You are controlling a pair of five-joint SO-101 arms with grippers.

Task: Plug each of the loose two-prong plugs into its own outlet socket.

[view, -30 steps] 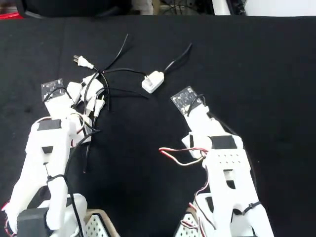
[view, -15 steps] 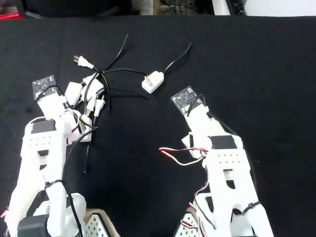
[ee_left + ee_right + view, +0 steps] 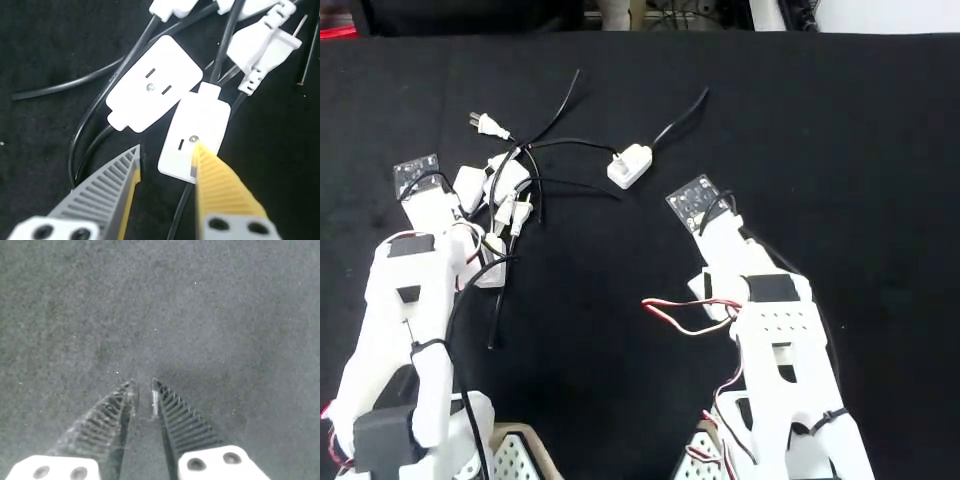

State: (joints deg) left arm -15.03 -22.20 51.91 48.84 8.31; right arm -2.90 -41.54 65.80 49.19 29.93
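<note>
The black-covered table [image 3: 860, 140] spans the high view. Two white arms rise from its 6 o'clock edge: the left arm [image 3: 405, 320] toward 9 o'clock of the table's middle, the right arm [image 3: 775, 340] toward 4 o'clock.

A tangle of black cables [image 3: 535, 150] spreads at about 10 o'clock from the middle, with white sockets and plugs knotted into it. The left arm's wrist sits at the tangle's 8 o'clock side. The right arm's wrist is at 2 o'clock from the middle, well apart from the tangle.

A lone outlet socket [image 3: 629, 165] lies at 12 o'clock from the middle, at 10 o'clock from the right wrist. Its cable [image 3: 680, 118] runs off toward 1 o'clock.

In the left wrist view, two socket blocks lie side by side, touching at a corner: the first socket [image 3: 152, 90] and the second socket [image 3: 197, 127], both faces up with no prongs in their slots.

The left pincer [image 3: 166, 147] is partly open. Its yellow finger [image 3: 215, 180] has its tip over the second socket's face, and its grey finger [image 3: 107, 187] is over bare cloth beside that block.

The right pincer [image 3: 143, 382] has its fingers almost pressed together, a thin gap between the tips, pinching nothing, above bare cloth.

A two-prong plug [image 3: 265, 45] lies tilted just beside the second socket. Another loose plug [image 3: 488, 125] rests at 12 o'clock of the tangle.
</note>
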